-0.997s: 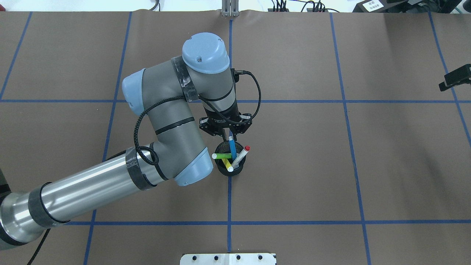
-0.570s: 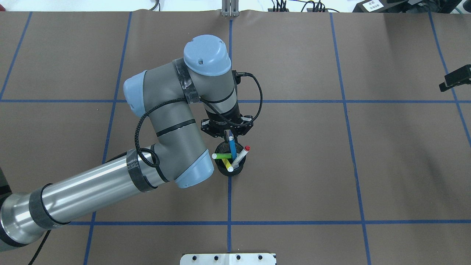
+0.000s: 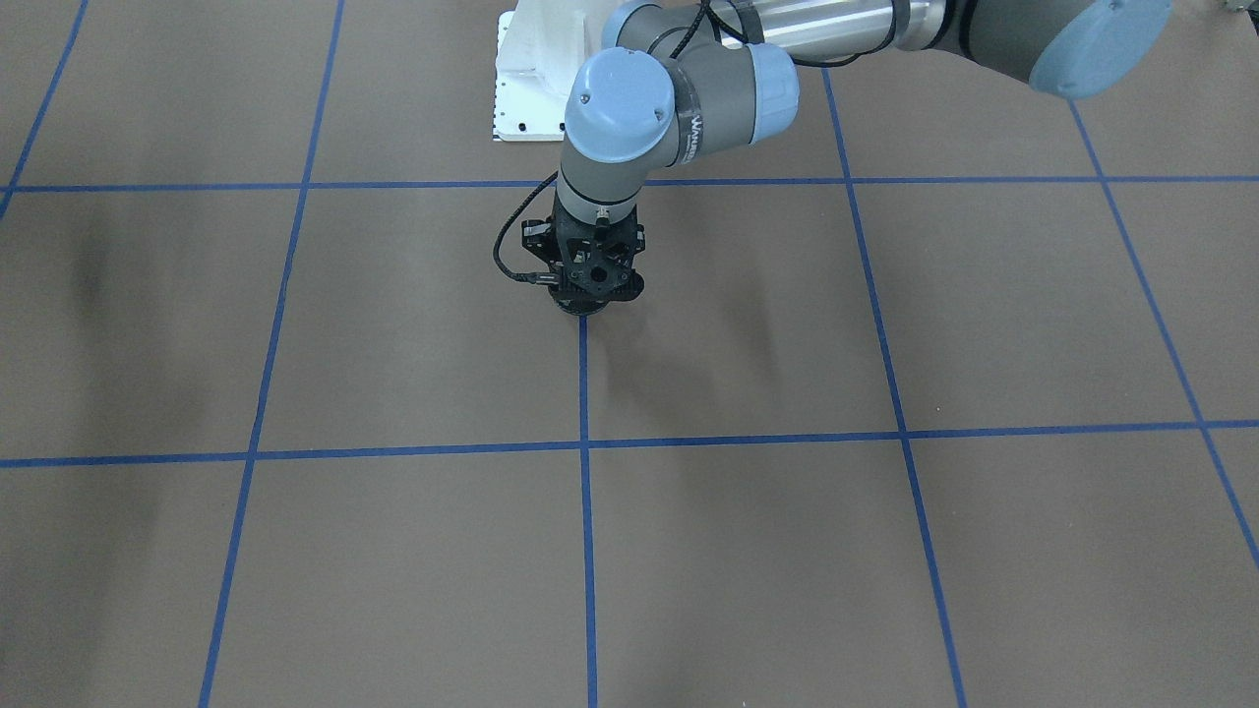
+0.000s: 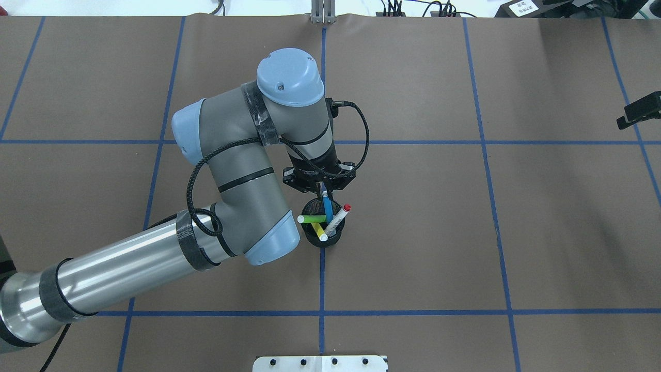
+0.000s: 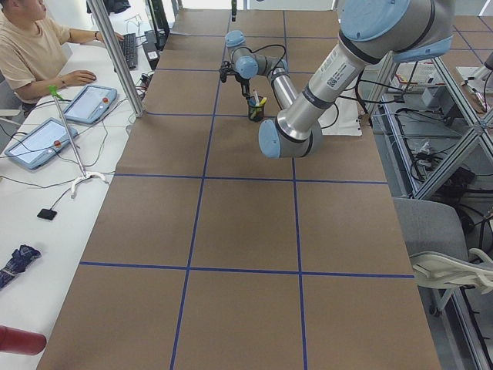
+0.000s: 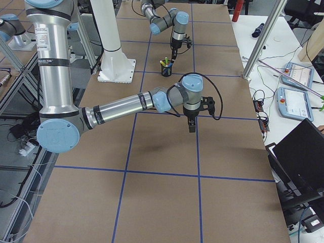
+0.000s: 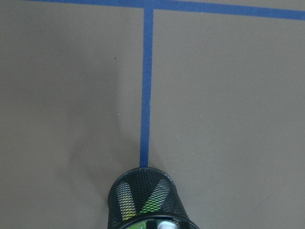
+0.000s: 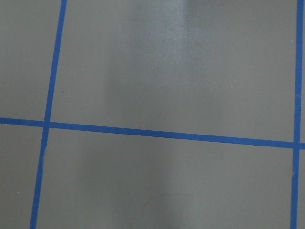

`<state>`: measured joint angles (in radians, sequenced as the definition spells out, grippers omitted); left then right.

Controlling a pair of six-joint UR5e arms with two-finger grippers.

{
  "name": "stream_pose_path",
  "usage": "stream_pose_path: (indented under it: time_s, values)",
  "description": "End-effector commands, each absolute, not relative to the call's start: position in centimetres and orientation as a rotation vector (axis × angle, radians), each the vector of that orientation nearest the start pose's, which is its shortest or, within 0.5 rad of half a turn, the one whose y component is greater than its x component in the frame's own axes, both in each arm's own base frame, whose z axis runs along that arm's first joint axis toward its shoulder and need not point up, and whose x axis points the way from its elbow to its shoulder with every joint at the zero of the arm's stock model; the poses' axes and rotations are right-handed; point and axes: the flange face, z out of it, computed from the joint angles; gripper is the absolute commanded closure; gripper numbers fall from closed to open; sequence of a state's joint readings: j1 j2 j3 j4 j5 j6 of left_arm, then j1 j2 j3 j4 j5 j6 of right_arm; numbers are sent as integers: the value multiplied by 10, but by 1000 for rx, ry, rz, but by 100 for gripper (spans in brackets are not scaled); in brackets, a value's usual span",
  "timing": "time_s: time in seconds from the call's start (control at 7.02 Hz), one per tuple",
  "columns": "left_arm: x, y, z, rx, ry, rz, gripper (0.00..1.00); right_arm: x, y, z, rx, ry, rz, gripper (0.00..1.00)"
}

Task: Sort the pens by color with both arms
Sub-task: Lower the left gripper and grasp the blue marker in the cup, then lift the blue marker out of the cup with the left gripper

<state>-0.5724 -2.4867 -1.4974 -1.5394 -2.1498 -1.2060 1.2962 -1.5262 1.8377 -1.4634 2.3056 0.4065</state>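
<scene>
A black wire-mesh cup point(image 4: 323, 239) stands on the centre blue line and holds all the pens. The blue pen point(image 4: 327, 209) leans toward the far side. The light green pen point(image 4: 313, 219) leans left, the yellow pen point(image 4: 318, 231) leans toward the near side, and the white pen with red ends point(image 4: 336, 219) leans right. My left gripper point(image 4: 324, 195) points down just beyond the cup, with its fingers closed on the blue pen's top. The left wrist view shows the cup point(image 7: 147, 200) at its bottom edge. My right gripper point(image 6: 192, 126) hangs high over bare table; I cannot tell whether it is open.
Brown paper with a blue tape grid point(image 4: 480, 142) covers the table. The white base mount point(image 4: 320, 363) sits at the near edge. A black piece point(image 4: 640, 109) pokes in at the overhead view's right edge. An operator point(image 5: 35, 50) sits with tablets beyond the far side.
My left arm has shifted slightly to the right and closer over the cup, bringing its fingers around the blue pen's top. The pens and cup have not moved.
</scene>
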Motion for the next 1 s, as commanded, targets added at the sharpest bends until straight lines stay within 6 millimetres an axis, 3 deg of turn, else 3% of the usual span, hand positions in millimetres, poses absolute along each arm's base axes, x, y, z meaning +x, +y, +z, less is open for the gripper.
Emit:
stream_pose_path:
  time_s: [0.0, 0.43, 0.85]
  values:
    - [554, -453, 99, -114, 975, 48, 100, -75, -512, 494, 135, -815, -29, 0]
    - [500, -435, 71, -65, 1036, 52, 100, -76, -512, 494, 134, -815, -31, 0]
    - [455, -441, 43, -15, 1106, -19, 100, -75, -512, 494, 135, -815, -29, 0]
